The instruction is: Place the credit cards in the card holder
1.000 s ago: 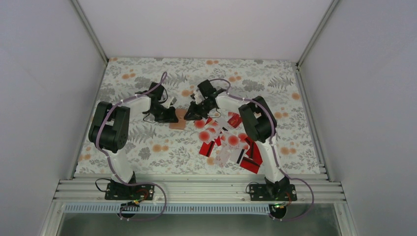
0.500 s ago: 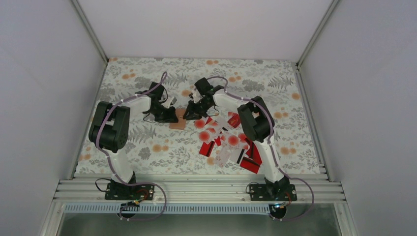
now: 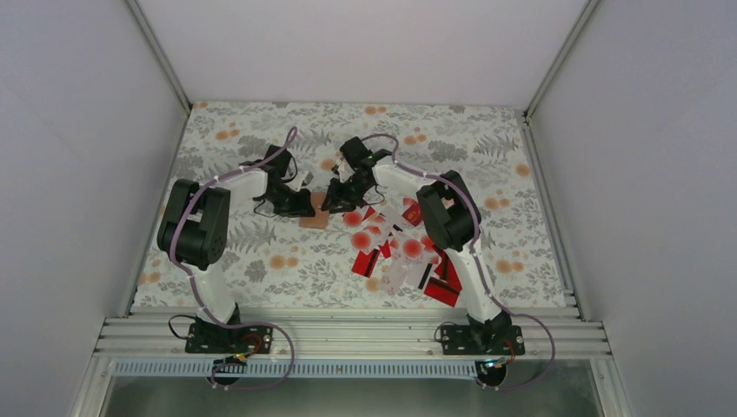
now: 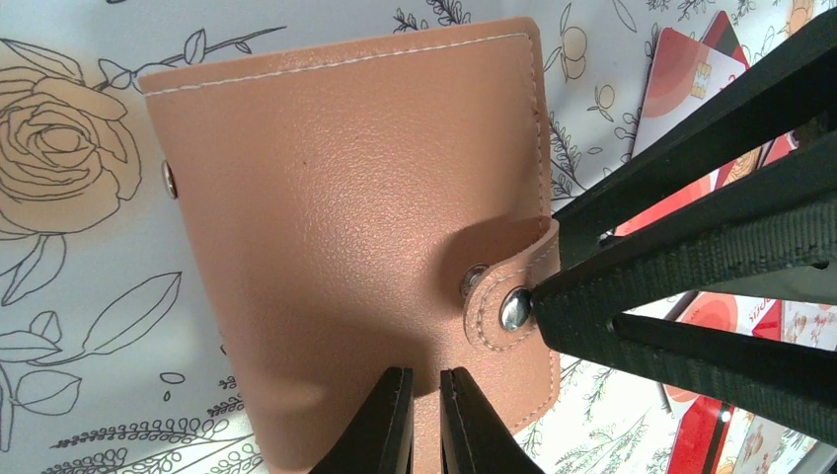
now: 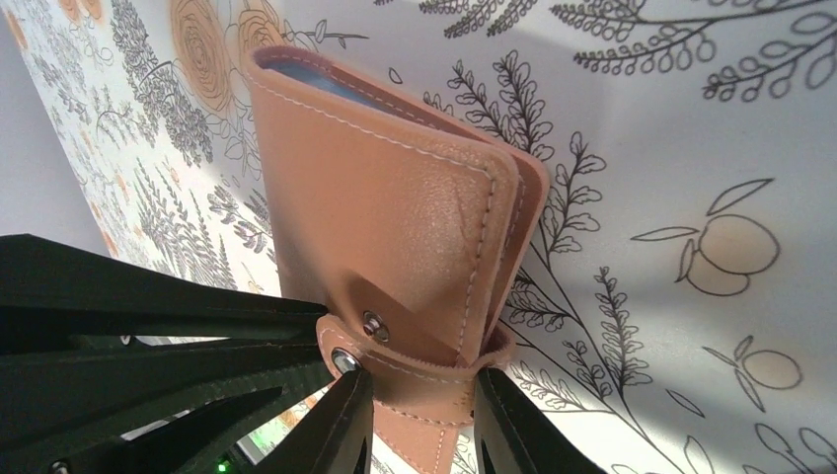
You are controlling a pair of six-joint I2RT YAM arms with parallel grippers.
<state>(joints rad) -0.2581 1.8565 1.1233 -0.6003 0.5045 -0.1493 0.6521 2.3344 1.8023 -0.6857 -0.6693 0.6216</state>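
**Table** (image 3: 243,261): floral cloth in grey and orange, white walls on 3 sides.

**Left arm** (image 3: 195,226) and **right arm** (image 3: 448,217): white and black, bolted at the near edge, both reaching inward toward the middle of the table.

**Credit cards** (image 3: 404,252): loose overlapping heap on the cloth under and beside the right arm. Some red, some white with a red round blot. Nearest ones just beside the right edge of the holder. None seen in either pincer.

**Card holder** (image 4: 336,227): tan leather-like, roughly square, lying folded shut on the cloth at mid-table, between the 2 pincers and left of the heap. White stitching along the edges, a pale bluish lining showing at the open side.

**Left gripper** (image 3: 304,204): fingers drawn almost together, tips set on the holder's cover near its closest edge. Nothing seen held between them.

**Right gripper** (image 5: 422,385): fingers a narrow way apart, set astride the strap. Clamped on it or only touching, cannot tell.

**Strap** (image 4: 508,296): short tan tab wrapped round the holder's edge.

**Snaps** (image 4: 513,308): 2 small metal studs, close together at the tab's end.
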